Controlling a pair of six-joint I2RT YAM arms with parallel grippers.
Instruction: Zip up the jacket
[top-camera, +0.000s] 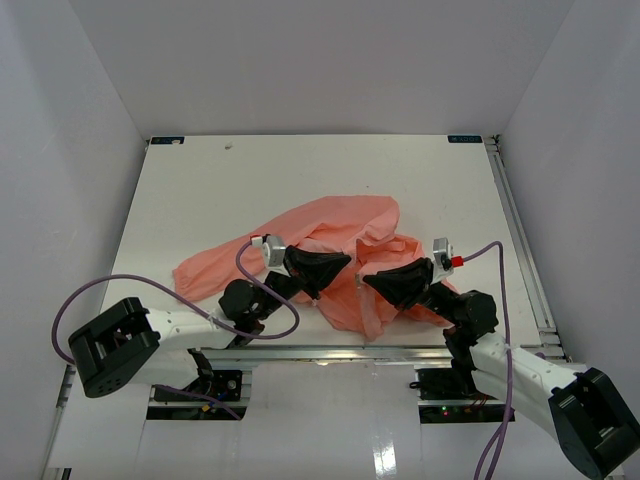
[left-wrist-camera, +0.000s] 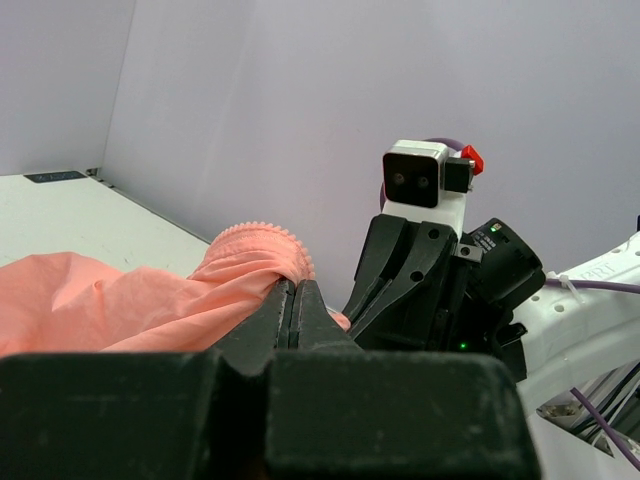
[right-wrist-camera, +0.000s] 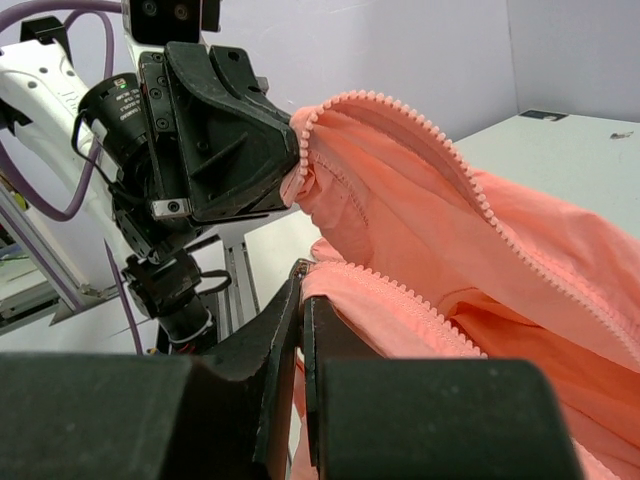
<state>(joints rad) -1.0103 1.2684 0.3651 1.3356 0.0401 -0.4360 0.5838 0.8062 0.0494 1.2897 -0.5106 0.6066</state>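
The left gripper (top-camera: 338, 266) reaches in from the left, its jaws pressed together on a bunched, toothed edge of the jacket (top-camera: 340, 222). The jacket lies crumpled and unzipped at the middle of the white surface (top-camera: 200, 190), toward the near side. Just to the right, the right gripper (top-camera: 372, 280) faces the left one, its jaws pinching the other zipper edge (right-wrist-camera: 390, 293), apparently near its lower end, though folds hide that.
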